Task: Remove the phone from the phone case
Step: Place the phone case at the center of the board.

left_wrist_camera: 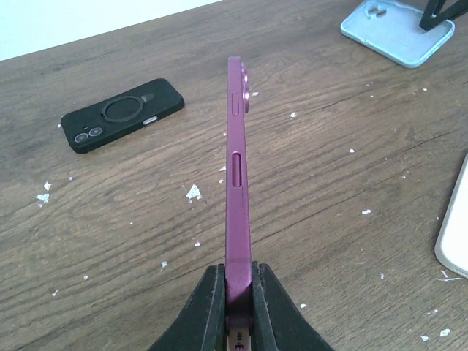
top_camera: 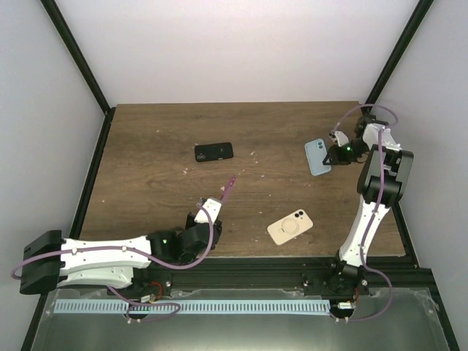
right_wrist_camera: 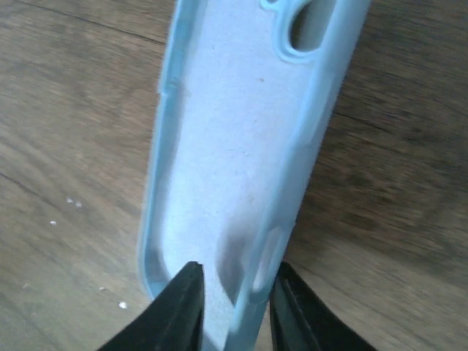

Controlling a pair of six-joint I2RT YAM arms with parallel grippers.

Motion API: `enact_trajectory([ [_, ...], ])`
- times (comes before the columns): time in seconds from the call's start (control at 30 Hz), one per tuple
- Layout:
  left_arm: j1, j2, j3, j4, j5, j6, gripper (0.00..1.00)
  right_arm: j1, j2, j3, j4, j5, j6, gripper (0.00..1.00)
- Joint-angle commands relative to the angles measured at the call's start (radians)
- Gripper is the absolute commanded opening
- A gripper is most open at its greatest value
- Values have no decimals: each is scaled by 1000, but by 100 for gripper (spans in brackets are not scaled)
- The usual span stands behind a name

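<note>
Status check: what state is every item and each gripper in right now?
Purple phone: bare, out of any case, held on edge.
Light blue case: empty, inside facing up, one side wall pinched.
Black phone: flat on the table, back up, not held.
Beige phone: flat on the table, back up, not held.
Left gripper: shut on the purple phone.
Right gripper: shut on the light blue case.

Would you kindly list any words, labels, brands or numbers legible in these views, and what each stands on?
"E": a lone, cropped and uncertain letter on the end of the purple phone, low in the left gripper; the rest is hidden.
Black case, blue case, cream case: no lettering can be read.
</note>
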Motion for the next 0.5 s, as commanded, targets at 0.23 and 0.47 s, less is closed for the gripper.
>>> enact_trajectory([
  [0.23, -11, 6, 29, 16, -46, 11, 0, -122, -262, -149, 158, -215, 259, 40],
  [0.47, -11, 71, 31, 44, -117, 53, 0, -30, -638, -436, 331, -359, 473, 50],
])
